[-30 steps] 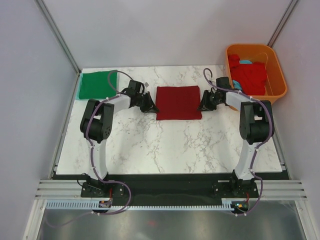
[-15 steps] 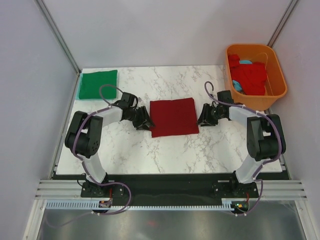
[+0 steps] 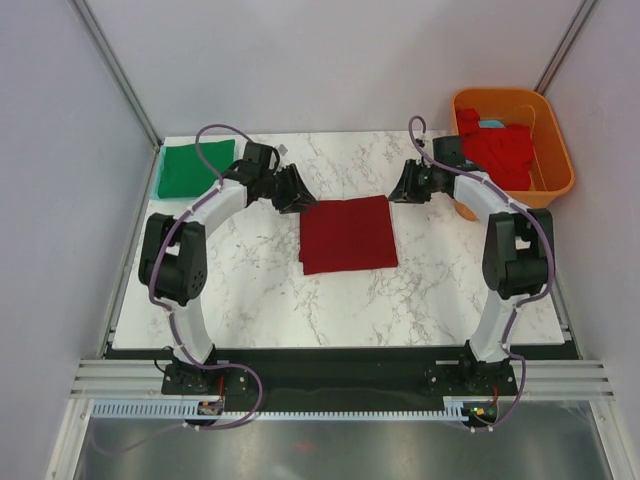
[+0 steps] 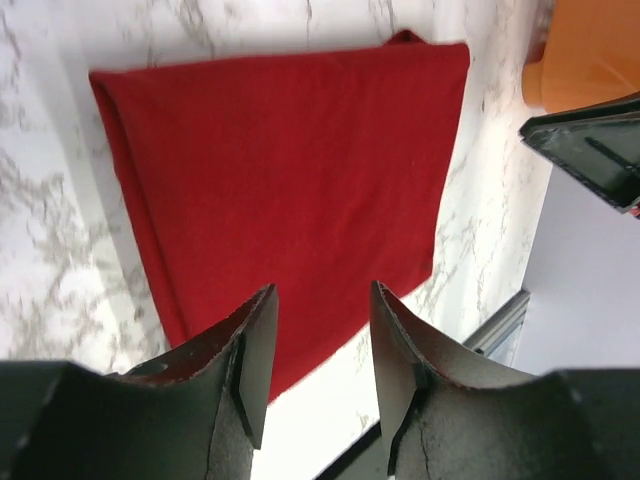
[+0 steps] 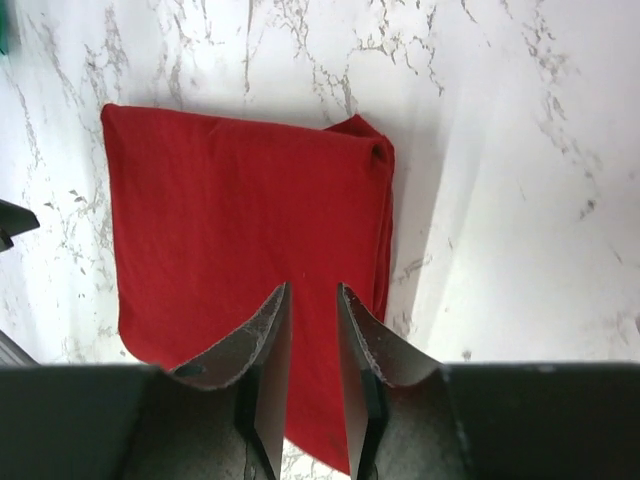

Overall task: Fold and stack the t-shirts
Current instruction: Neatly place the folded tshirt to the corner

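Note:
A dark maroon t-shirt point(image 3: 347, 234) lies folded into a flat square mid-table; the left wrist view point(image 4: 290, 150) and the right wrist view point(image 5: 240, 230) look down on it. My left gripper point(image 3: 297, 192) hovers just beyond its far-left corner, open, with nothing between its fingers point(image 4: 255, 340). Off the far-right corner my right gripper point(image 3: 400, 186) hangs above the cloth, jaws narrowly apart around empty air point(image 5: 312, 295). A green folded t-shirt point(image 3: 196, 167) lies at the far left. A brighter red t-shirt point(image 3: 500, 150) and a scrap of light blue cloth point(image 3: 492, 125) sit in the tub.
The orange plastic tub point(image 3: 500, 93) stands at the far right corner, close behind my right arm. White marble tabletop point(image 3: 260, 290) shows on the near side of the maroon shirt. Grey walls and metal rails border the table.
The maroon shirt was drawn nearer and slightly left. Both grippers then let go of its side edges, lifted, and moved back toward the far side.

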{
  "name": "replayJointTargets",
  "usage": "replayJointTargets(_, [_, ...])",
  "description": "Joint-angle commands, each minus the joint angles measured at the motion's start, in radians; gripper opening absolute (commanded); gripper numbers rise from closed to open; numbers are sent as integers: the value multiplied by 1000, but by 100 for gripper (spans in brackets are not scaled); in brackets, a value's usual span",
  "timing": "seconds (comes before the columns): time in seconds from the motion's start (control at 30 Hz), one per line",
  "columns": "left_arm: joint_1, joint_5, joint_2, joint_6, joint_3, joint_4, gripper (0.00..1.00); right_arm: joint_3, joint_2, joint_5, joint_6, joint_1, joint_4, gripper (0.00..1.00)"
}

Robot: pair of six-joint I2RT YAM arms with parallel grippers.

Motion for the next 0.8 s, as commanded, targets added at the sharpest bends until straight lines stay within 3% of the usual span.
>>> replayJointTargets(0.0, [2,3,100,47,71,-11,49,83,94,-67,-25,-2,-23,32])
replayJointTargets(0.4, [15,-66,281,136,192,-9,48,318,335,11,-25,-7,-26,29])
replayJointTargets(0.6, [28,-5,148,147,178,-11,55,297,269,30,-19,-5,-51,34])
replayJointTargets(0.77, [36,-46,5,199,36,-12,61,242,150,64,4,2,-77,43])
